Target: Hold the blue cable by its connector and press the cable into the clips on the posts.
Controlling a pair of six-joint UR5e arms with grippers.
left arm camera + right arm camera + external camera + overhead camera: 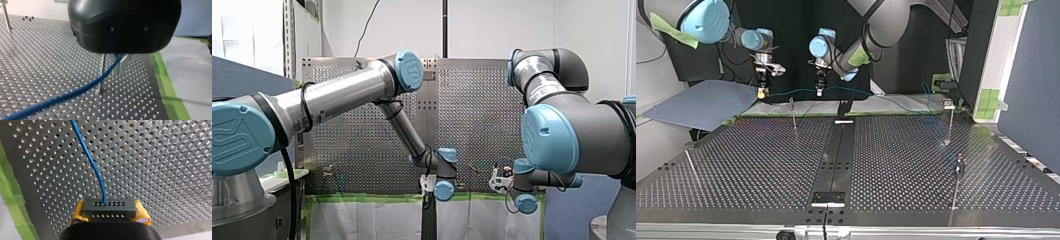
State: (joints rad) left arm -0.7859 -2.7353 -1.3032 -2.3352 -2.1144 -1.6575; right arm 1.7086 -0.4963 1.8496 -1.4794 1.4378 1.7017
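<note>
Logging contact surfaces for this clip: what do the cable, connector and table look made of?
The cable has a smooth blue plastic-looking jacket, bending freely. The connector is matte black, probably moulded plastic, with rows of small holes. The table is perforated grey metal, dull sheen.

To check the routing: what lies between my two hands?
In the top view, the blue cable, stretched from the connector in my right hand to my left hand, above a post.

Cable [75, 92] over table [37, 50], near post [102, 62].
</note>
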